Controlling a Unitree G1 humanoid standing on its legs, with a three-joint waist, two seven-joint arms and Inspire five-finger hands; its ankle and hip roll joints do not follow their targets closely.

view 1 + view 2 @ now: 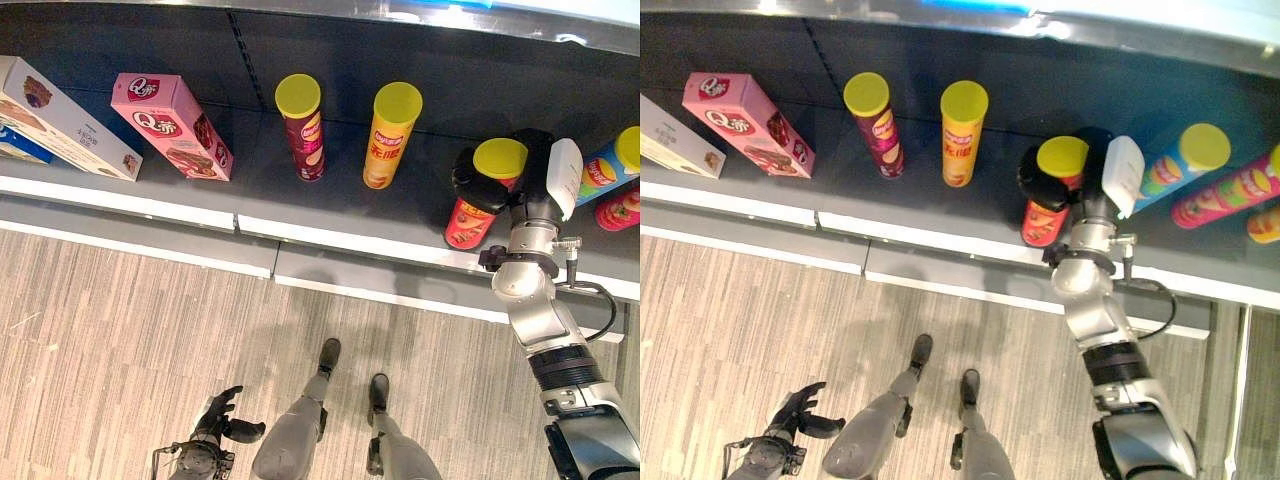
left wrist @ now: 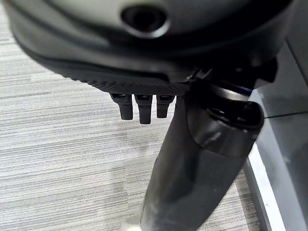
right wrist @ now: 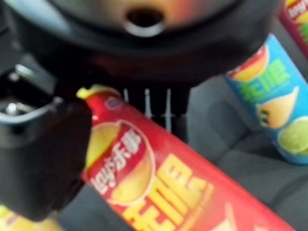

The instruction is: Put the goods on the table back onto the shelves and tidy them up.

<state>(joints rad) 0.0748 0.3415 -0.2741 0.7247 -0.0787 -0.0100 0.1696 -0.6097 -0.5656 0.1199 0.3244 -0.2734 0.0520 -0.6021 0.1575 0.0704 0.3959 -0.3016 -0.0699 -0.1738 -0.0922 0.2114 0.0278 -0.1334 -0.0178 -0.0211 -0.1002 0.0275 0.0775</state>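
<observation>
With the right hand (image 1: 500,185) clasping the red can (image 1: 470,225) slightly tilted just above the shelf (image 1: 340,190), set it flat before releasing; the left hand (image 1: 215,415) hangs relaxed.

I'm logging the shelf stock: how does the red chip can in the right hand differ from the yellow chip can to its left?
The red chip can has a red body; the yellow chip can has a yellow one. The right hand is curled round the red can, while the yellow can stands free with nothing touching it. The red can is near the shelf front edge; the yellow can stands farther back. Both are tubes with yellow lids.
</observation>
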